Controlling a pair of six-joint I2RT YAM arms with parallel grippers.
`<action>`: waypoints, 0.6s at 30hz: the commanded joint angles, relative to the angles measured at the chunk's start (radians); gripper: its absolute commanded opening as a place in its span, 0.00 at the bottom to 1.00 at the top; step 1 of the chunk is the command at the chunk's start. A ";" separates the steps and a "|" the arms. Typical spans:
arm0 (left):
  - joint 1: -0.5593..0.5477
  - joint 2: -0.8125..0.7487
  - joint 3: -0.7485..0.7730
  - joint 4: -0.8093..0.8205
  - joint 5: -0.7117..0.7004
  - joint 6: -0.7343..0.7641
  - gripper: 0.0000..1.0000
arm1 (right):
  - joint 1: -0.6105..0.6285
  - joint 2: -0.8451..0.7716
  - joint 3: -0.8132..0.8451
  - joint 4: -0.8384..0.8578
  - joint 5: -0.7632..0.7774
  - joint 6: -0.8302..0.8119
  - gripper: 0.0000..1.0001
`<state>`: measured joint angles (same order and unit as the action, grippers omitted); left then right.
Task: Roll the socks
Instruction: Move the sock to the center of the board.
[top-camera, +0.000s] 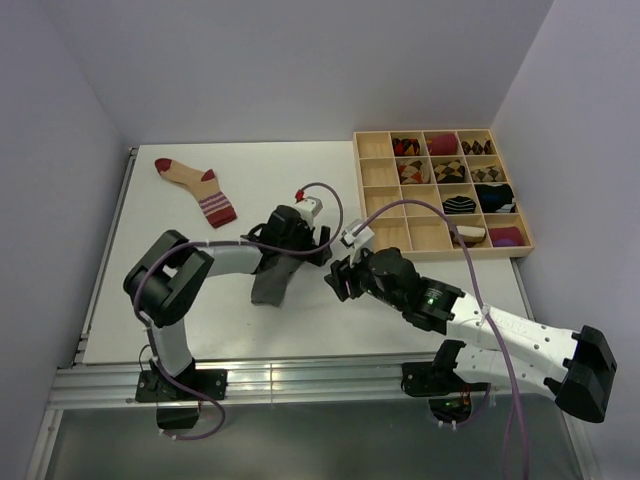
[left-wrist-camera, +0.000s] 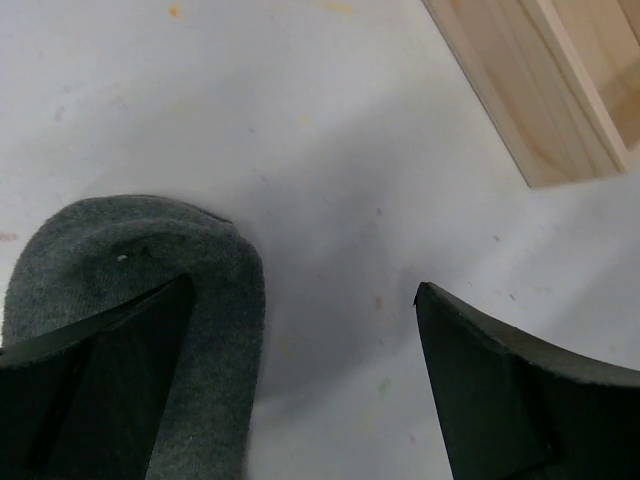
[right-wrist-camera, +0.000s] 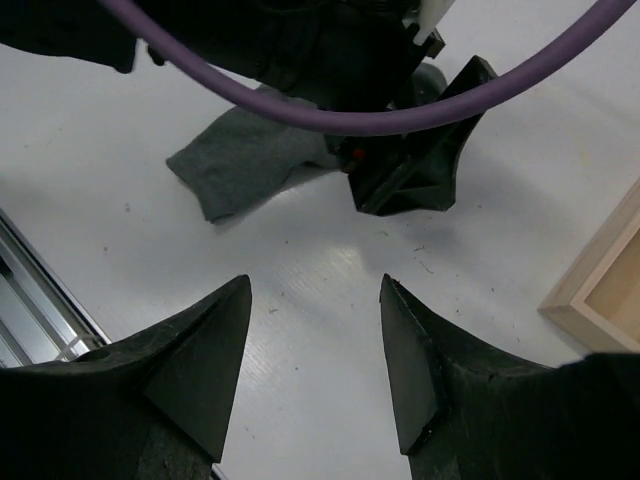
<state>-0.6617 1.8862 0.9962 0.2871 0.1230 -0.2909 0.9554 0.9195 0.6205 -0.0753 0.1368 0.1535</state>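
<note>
The plain grey sock (top-camera: 270, 283) lies flat at the table's middle. It also shows in the left wrist view (left-wrist-camera: 120, 260) and the right wrist view (right-wrist-camera: 245, 155). My left gripper (top-camera: 302, 250) is open and low over the sock's far end. In its own view (left-wrist-camera: 305, 287) one finger lies over the sock and the other is over bare table. My right gripper (top-camera: 338, 278) is open and empty just right of the sock, above bare table (right-wrist-camera: 315, 282). The beige sock with dark-red toe, heel and striped cuff (top-camera: 195, 185) lies at the far left. No loose brown argyle sock shows.
A wooden compartment tray (top-camera: 440, 252) stands at the far right and holds several rolled sock bundles. Its corner shows in the left wrist view (left-wrist-camera: 540, 110) and the right wrist view (right-wrist-camera: 600, 290). Purple cables loop over both arms.
</note>
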 joint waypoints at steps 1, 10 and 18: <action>-0.004 -0.206 -0.036 -0.047 -0.116 -0.060 0.99 | -0.001 0.040 0.034 -0.003 -0.043 -0.055 0.62; 0.083 -0.456 0.058 -0.358 -0.416 -0.260 0.99 | 0.061 0.214 0.134 0.026 -0.108 -0.191 0.69; 0.309 -0.723 -0.068 -0.537 -0.381 -0.402 0.99 | 0.167 0.513 0.310 0.003 -0.123 -0.313 0.67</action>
<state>-0.3935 1.2663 0.9802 -0.1257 -0.2459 -0.6266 1.0946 1.3727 0.8616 -0.0849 0.0299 -0.0799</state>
